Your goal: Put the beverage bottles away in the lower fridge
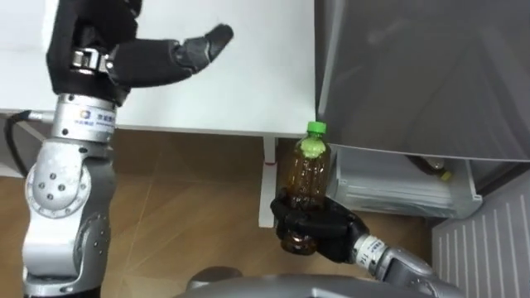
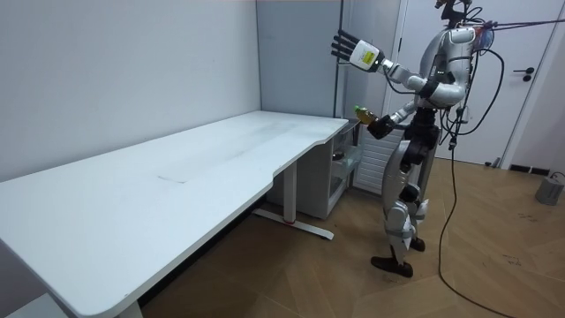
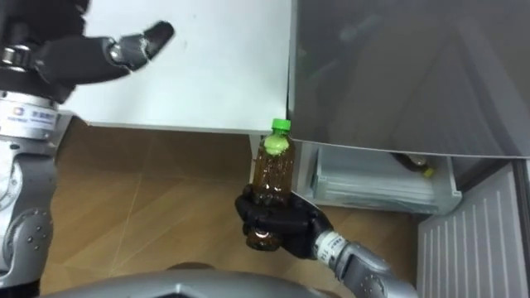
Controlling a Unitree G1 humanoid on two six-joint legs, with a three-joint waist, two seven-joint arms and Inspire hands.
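A brown drink bottle point(image 1: 308, 174) with a green cap is held tilted well over in my right hand point(image 1: 319, 228), cap pointing away from me, whose fingers are curled round its lower half. I hold it low in front of me, just left of the fridge's open lower compartment point(image 1: 397, 189), beside the desk leg. My left hand point(image 1: 157, 60) is raised high over the desk's edge with its fingers straight and nothing in it. In the room view I stand at the end of the desk facing the fridge, bottle point(image 2: 362, 112) held out at waist height.
The grey upper fridge door point(image 1: 422, 74) hangs over the white lower shelves, where another bottle point(image 1: 435, 168) lies. A ribbed white panel point(image 1: 489, 240) is at the lower right. The white desk point(image 1: 248, 74) borders the fridge on the left, over wooden floor.
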